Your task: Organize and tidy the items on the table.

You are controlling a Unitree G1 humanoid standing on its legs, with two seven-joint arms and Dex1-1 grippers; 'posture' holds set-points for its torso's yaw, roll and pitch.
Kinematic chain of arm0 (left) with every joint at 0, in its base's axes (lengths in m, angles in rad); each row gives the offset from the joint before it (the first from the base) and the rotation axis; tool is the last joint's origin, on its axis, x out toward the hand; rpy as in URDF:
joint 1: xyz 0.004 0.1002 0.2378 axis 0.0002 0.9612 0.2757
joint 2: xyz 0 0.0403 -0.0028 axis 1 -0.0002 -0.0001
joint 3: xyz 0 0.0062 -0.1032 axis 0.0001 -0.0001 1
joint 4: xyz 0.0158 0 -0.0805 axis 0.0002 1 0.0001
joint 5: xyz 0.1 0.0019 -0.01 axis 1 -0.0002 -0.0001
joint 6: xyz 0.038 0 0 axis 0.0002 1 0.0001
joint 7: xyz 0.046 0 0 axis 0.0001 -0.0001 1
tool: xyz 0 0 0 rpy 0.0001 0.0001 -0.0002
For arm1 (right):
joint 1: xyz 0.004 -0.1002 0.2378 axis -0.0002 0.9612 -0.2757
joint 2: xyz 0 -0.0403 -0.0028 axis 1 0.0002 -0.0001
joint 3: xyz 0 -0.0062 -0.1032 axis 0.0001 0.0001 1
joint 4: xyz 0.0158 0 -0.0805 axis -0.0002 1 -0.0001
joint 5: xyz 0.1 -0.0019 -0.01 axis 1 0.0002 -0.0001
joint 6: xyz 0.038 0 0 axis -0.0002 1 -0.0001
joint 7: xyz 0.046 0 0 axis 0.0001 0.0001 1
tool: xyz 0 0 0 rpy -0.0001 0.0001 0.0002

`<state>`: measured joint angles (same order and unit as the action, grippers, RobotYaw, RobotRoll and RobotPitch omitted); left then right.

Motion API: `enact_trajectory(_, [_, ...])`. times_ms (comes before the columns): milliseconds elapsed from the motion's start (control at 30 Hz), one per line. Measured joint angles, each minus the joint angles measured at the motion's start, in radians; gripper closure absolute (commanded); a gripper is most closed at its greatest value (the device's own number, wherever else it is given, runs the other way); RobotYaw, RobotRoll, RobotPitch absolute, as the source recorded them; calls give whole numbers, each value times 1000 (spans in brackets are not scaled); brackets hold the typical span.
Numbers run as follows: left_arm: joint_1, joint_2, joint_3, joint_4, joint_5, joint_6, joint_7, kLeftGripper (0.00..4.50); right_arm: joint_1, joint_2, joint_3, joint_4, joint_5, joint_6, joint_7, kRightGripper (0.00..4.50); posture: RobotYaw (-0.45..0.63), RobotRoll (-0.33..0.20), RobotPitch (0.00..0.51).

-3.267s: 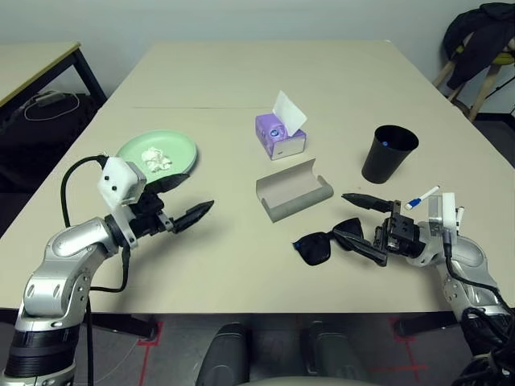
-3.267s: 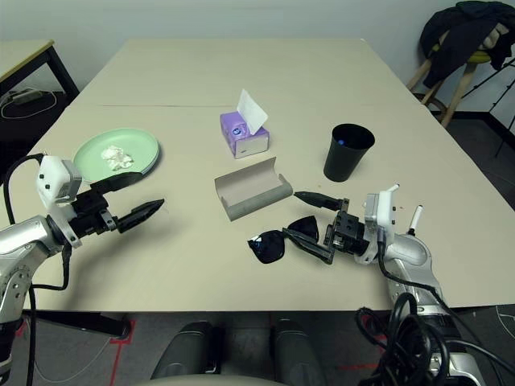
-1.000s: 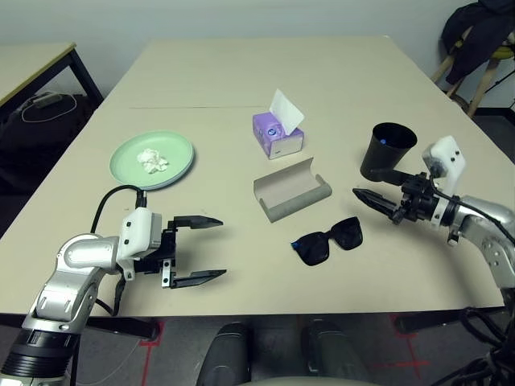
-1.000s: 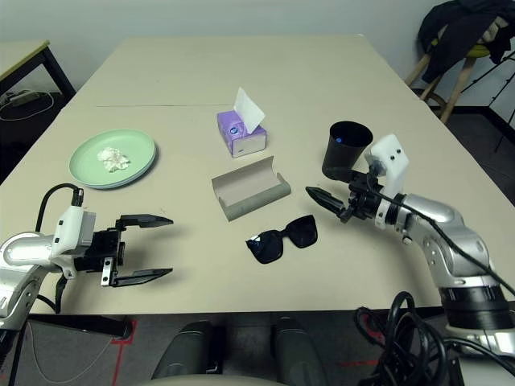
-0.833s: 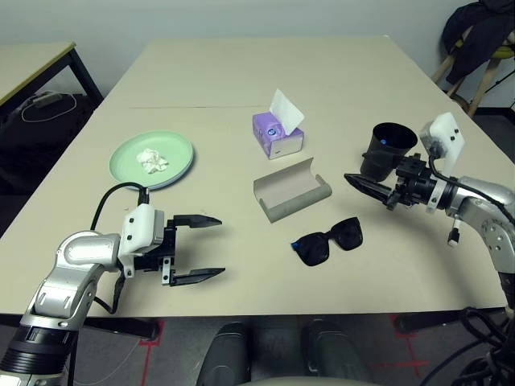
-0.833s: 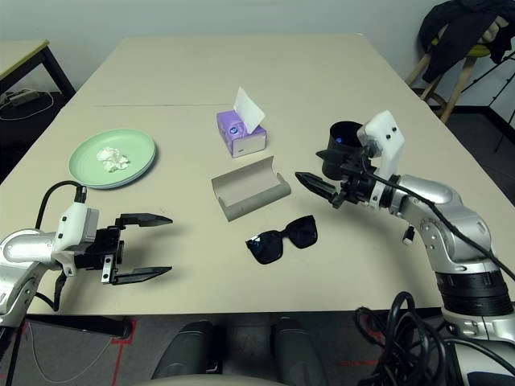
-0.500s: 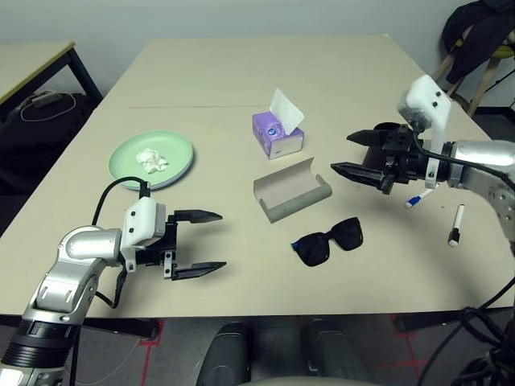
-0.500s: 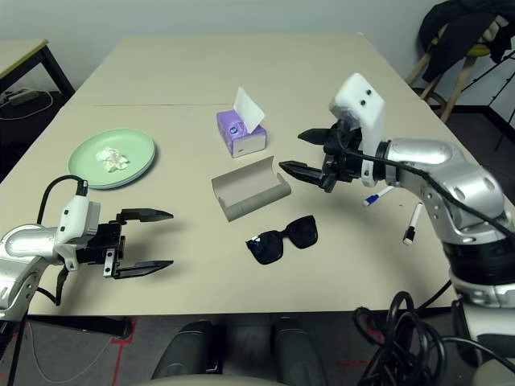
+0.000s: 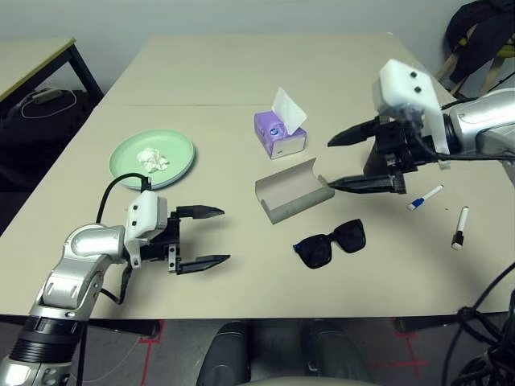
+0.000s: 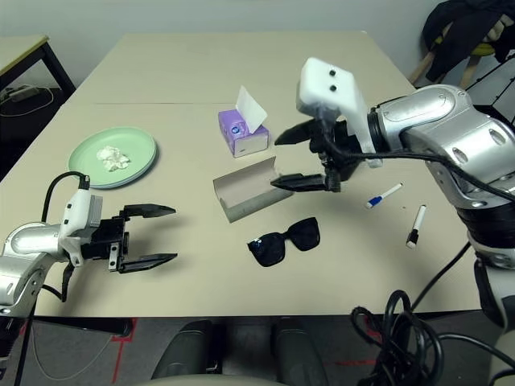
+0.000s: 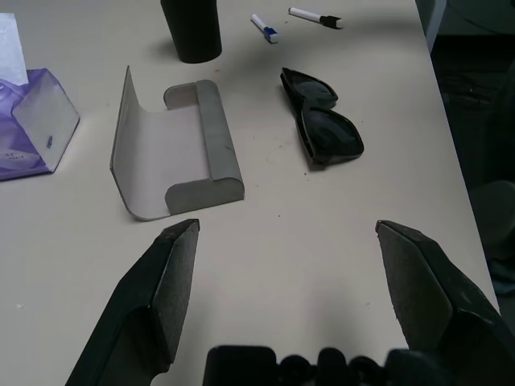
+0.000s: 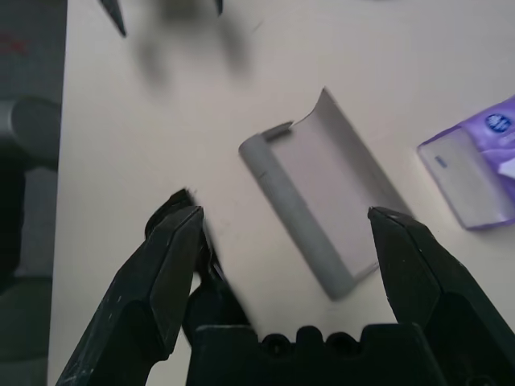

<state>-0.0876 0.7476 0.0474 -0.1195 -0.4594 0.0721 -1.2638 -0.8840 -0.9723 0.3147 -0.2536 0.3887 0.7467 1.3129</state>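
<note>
An open grey glasses case (image 9: 294, 189) lies mid-table, with black sunglasses (image 9: 331, 244) just in front of it. My right gripper (image 9: 331, 163) hovers open over the case's right end, nothing between its fingers. My left gripper (image 9: 219, 236) is open and empty, low over the table's front left, pointing at the case (image 11: 173, 153). The mint green plate (image 9: 179, 157) holds a white tissue wad (image 9: 153, 158). The purple tissue box (image 9: 279, 134) stands behind the case. Two pens (image 9: 425, 197) (image 9: 459, 227) lie at the right. The black cup (image 11: 191, 30) stands behind my right gripper.
The beige table (image 9: 241, 72) is bare across its far half and front middle. A smaller desk with black legs (image 9: 32, 56) stands at the far left. A stool with dark clothing (image 9: 483, 32) stands at the far right.
My right arm has risen and swung left from beside the cup to over the case's right end. The left gripper has shifted and come down a little. Both stay open.
</note>
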Motion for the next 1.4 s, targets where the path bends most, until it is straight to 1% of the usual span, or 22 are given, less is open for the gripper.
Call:
enact_trajectory(200, [1, -12, 4, -30, -25, 10, 15, 54, 1, -9, 55, -3, -71, -72, 86, 0, 2, 0, 64])
enact_trajectory(300, [1, -12, 5, -31, -27, 14, 25, 54, 17, -20, 101, -25, -130, -147, 132, 0, 8, 0, 60])
enact_trajectory(400, [1, -17, 6, -34, -27, 17, 29, 54, 58, -26, 157, -42, -205, -244, 170, 0, 13, 0, 57])
enact_trajectory(567, [1, -22, 6, -41, -26, 18, 45, 54, 81, -19, 217, -50, -323, -349, 194, 0, 27, 0, 51])
enact_trajectory(733, [3, -26, 6, -60, -25, 19, 58, 54, 87, 2, 263, -9, -436, -440, 206, 0, 37, 0, 49])
enact_trajectory(900, [5, -37, 5, -61, -24, 18, 70, 54, 100, 25, 269, 37, -522, -504, 213, 0, 42, 0, 50])
enact_trajectory(1100, [4, -46, 2, -61, -16, 16, 78, 54, 112, 75, 273, 62, -571, -504, 218, 0, 46, 0, 48])
enact_trajectory(1400, [4, -46, 2, -61, -11, 14, 79, 54, 139, 113, 273, 21, -585, -468, 244, 0, 56, 0, 49])
